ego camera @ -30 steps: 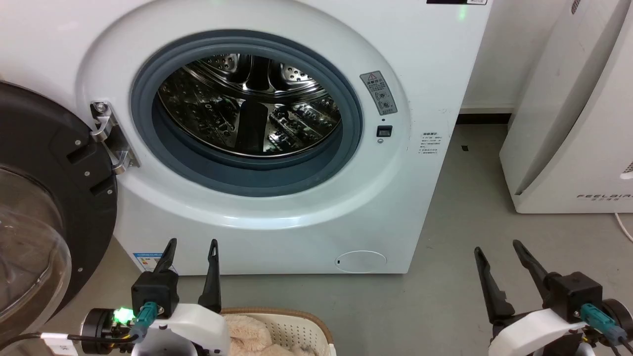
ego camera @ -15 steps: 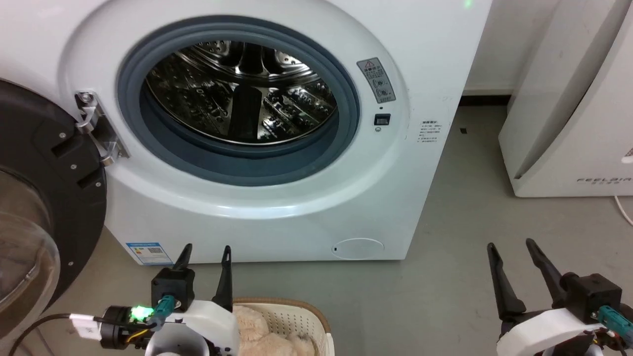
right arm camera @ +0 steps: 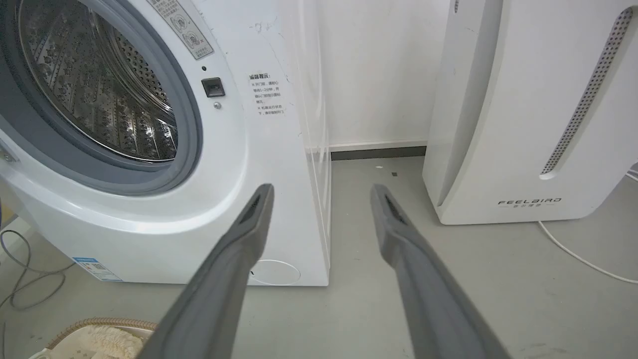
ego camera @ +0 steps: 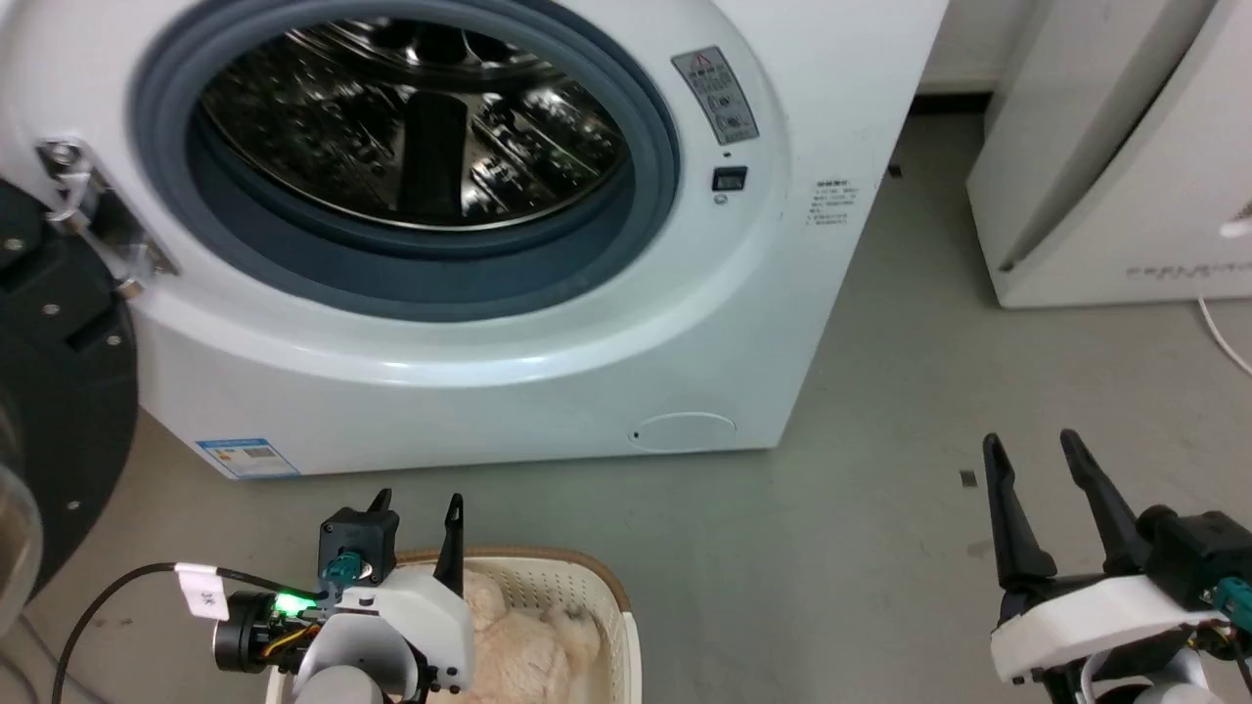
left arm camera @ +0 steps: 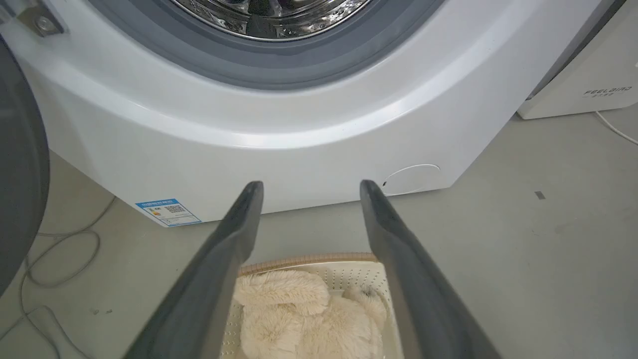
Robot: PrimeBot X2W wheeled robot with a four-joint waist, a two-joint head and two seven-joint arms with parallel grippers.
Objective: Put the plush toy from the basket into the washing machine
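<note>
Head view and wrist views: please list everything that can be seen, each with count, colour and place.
washer: one, white, centre, on the floor
door: one, black-framed, swung open at the washer's left
drum: one, shiny steel, inside the porthole
basket: one, cream with brown rim, on the floor before the washer
plush toy: one, cream, in the basket
appliance: one, white, right of the washer
cable: one, white, floor beside the appliance
left gripper: one, dark, open, above the basket's left part
right gripper: one, dark, open, above the floor at the right
</note>
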